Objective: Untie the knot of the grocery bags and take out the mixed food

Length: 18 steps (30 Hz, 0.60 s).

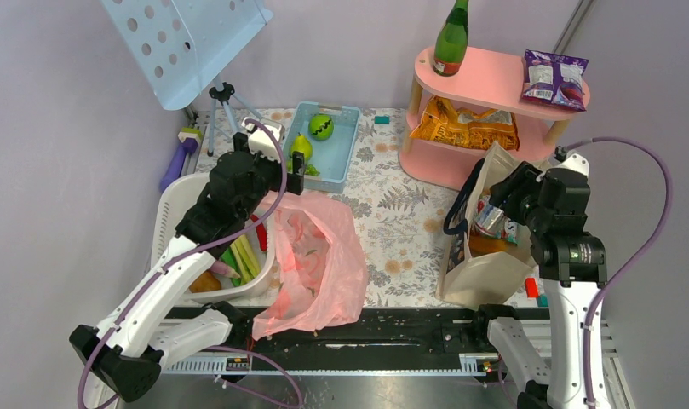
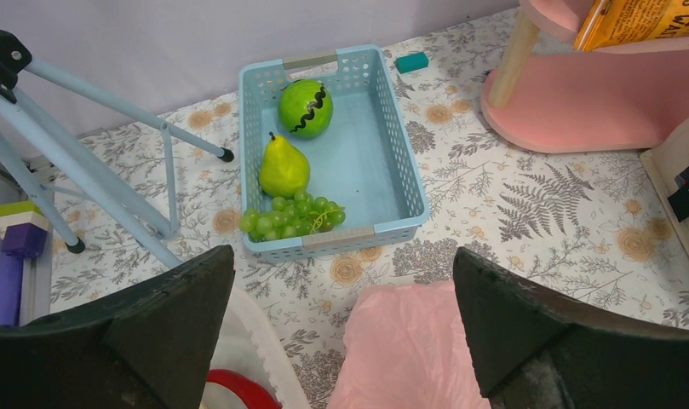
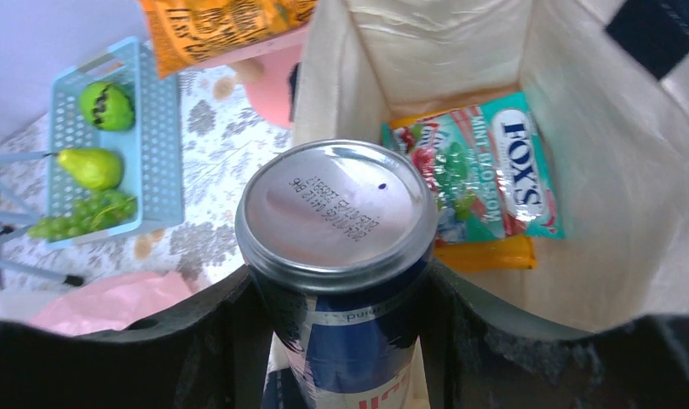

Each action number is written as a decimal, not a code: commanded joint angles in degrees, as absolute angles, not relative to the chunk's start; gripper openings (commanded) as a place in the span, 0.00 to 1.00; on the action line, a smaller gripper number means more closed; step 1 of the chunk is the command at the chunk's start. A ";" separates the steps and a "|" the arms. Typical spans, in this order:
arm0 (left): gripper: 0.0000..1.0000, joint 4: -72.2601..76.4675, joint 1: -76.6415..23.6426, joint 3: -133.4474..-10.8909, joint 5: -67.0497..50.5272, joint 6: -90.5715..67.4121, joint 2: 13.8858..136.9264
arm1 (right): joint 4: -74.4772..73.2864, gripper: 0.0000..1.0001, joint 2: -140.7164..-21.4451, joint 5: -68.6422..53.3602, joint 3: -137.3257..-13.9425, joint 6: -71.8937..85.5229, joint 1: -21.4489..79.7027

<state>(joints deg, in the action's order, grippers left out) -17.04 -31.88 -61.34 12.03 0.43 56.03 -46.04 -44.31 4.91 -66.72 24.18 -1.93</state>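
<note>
Closest to the right wrist camera is the silver-blue drink can (image 3: 336,273), its flat stamped end turned to the lens. The right fingers (image 3: 213,358) are partly closed round its body, one on each side, so the can is held. It sits at the mouth of the beige canvas tote (image 3: 579,170). Deeper inside lies a Fox's mint sweet packet (image 3: 485,162) on top of an orange packet (image 3: 485,253), both well apart from the fingers. The grip on a smooth round wall looks like the weak point. If the can brushes the tote's rim or a black handle on the way out, it could twist or slip and drop back in. A snag could also drag the soft tote, which stands at the tabletop's (image 1: 392,221) near edge, and tip it over. The left fingers (image 2: 153,332) are spread wide and hold nothing. They hang above the far edge of the pink plastic bag (image 2: 409,349), not touching it, and the bag lies slack on the tabletop. Whether food remains in it I cannot tell. Beyond, a yellow-green pear (image 2: 284,168) lies in the blue basket (image 2: 406,183) just beside some grapes (image 2: 294,215). A low sweep by this arm could catch the thin film and pull the bag along.
</note>
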 commanded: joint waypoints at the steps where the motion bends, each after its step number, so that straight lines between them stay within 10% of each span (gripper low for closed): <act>1: 0.99 -14.06 -31.97 -62.11 8.10 0.18 56.24 | -40.83 0.00 -43.61 -5.61 -71.26 23.18 -2.04; 10: 0.99 -10.75 -32.07 -63.19 -11.42 -8.64 57.06 | -21.38 0.00 -41.94 -23.22 -67.00 25.53 -0.41; 18: 0.99 3.59 -33.82 -64.25 -32.85 -26.92 60.74 | -7.67 0.00 -51.54 -15.62 -69.44 26.82 22.45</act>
